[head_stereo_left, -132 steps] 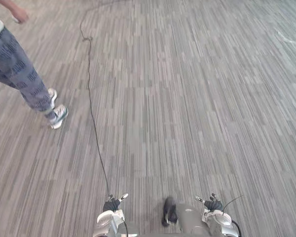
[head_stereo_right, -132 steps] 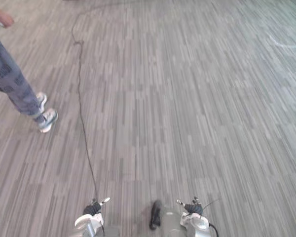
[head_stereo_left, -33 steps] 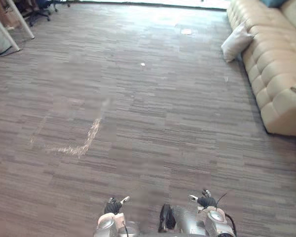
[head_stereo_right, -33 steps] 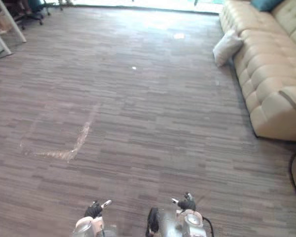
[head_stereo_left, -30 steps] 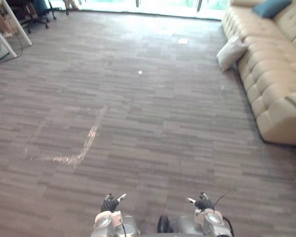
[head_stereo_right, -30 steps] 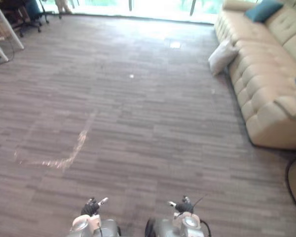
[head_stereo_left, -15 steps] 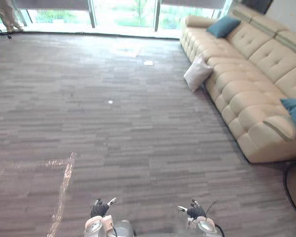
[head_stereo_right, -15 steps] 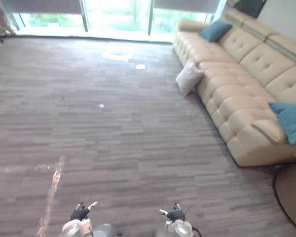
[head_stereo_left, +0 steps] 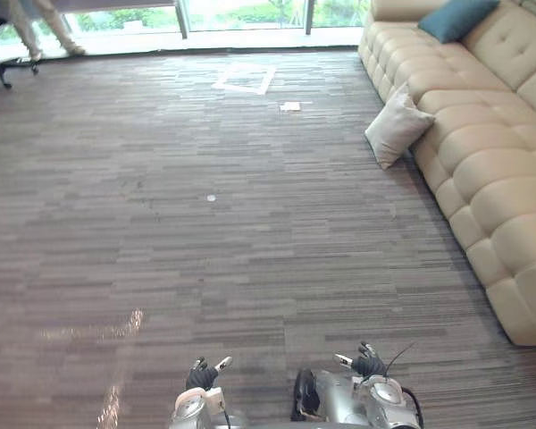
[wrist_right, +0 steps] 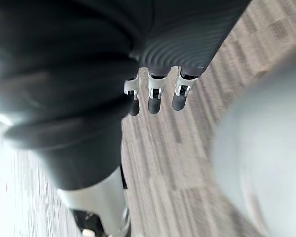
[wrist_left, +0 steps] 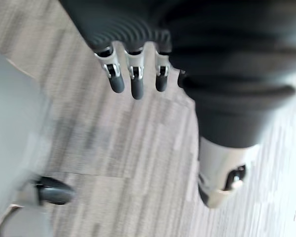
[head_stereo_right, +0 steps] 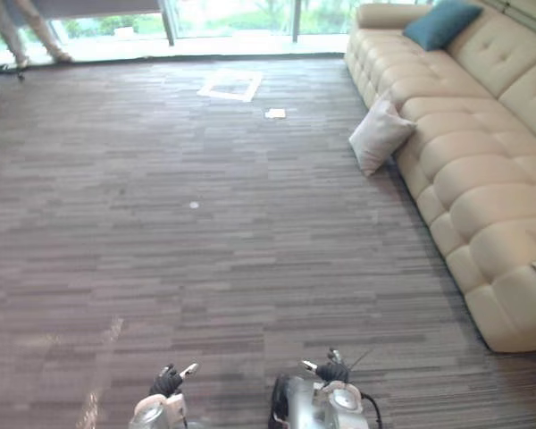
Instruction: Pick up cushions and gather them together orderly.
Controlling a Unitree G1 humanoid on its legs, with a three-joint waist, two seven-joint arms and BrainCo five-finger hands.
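With the left hand [wrist_left: 133, 85] and right hand [wrist_right: 155, 97] hanging empty, fingers loosely straight, the robot should walk squarely up to the off-white square fabric cushion [head_stereo_left: 397, 125] leaning against the beige tufted sofa [head_stereo_left: 509, 179], upper right, before reaching.

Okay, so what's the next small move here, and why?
Probably step forward and to the right, toward the pale cushion that lies on the carpet leaning against the sofa. Both the left hand and the right hand hang open and empty, far from it, so nothing can be picked up from here.
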